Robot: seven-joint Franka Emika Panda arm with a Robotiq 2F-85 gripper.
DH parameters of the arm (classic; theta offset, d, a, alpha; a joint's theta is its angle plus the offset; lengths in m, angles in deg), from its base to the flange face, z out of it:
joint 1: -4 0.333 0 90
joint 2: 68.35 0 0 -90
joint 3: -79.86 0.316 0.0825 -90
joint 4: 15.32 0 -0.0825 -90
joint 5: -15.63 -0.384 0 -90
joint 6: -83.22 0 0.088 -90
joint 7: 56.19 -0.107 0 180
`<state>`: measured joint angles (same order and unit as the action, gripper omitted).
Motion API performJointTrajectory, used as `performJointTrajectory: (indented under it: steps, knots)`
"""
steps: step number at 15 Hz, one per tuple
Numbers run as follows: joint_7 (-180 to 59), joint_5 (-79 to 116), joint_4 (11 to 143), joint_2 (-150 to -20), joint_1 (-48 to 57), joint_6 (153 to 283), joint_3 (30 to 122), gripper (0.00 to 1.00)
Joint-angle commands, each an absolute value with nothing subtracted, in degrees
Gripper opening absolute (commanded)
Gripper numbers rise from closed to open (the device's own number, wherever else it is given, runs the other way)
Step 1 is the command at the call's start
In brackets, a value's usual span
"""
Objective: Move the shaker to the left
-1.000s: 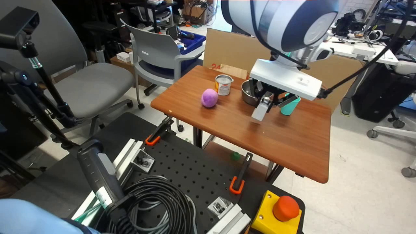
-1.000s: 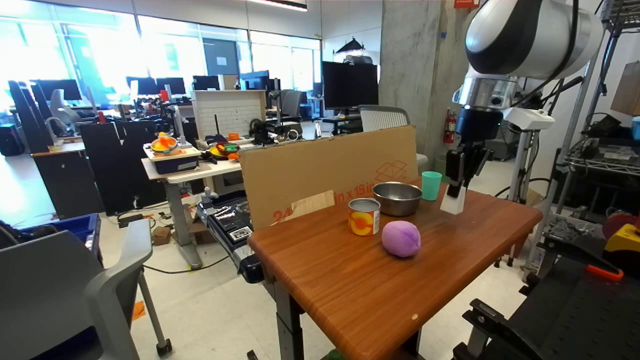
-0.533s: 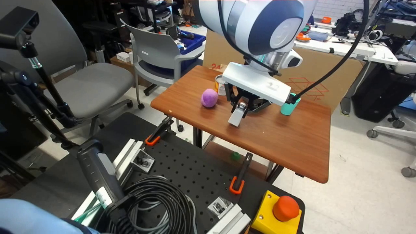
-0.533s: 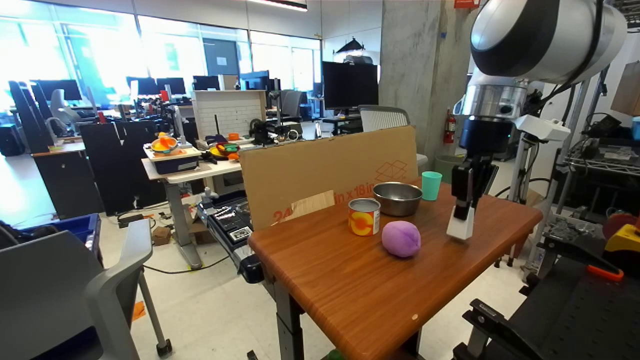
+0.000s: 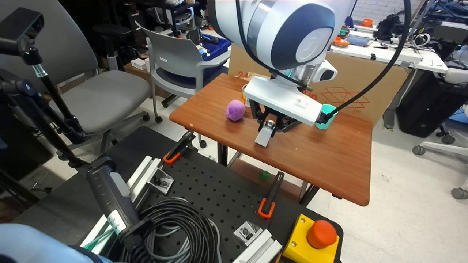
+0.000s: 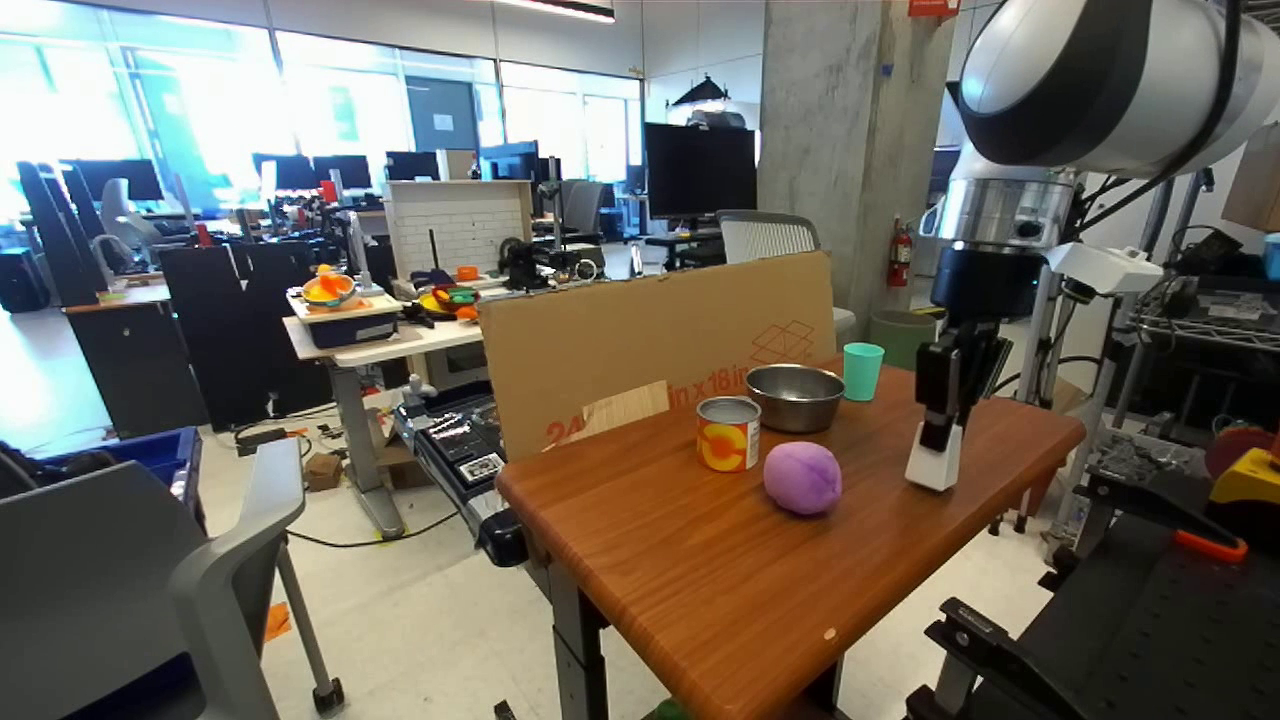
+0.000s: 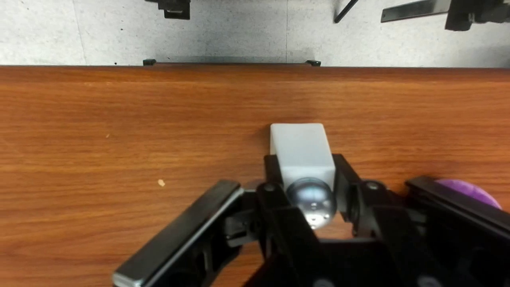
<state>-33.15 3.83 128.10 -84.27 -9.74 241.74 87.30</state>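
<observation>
Gripper (image 7: 306, 169), clasping shaker (image 6: 934, 465), has shifted; only wrist view shows cap holes (image 7: 317, 210).

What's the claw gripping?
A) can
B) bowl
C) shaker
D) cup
C: in the wrist view the claw has a finger against each side of the white shaker, while in an exterior view the cup, can and bowl stand apart from it on the table.

Shaker (image 6: 933, 464) partly hidden by gripper (image 6: 942, 431)
</observation>
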Motion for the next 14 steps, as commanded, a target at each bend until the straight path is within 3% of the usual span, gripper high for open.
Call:
performJointTrajectory:
  steps: [1, 7, 14]
  knots:
    - [-36.4, 5.9, 131.0, -81.3, -7.0, 243.7, 84.9, 0.6]
    - [-43.1, 10.3, 131.2, -79.2, -3.7, 242.4, 81.5, 1.0]
    - [-52.8, 11.1, 125.9, -73.8, -4.3, 234.5, 76.2, 1.0]
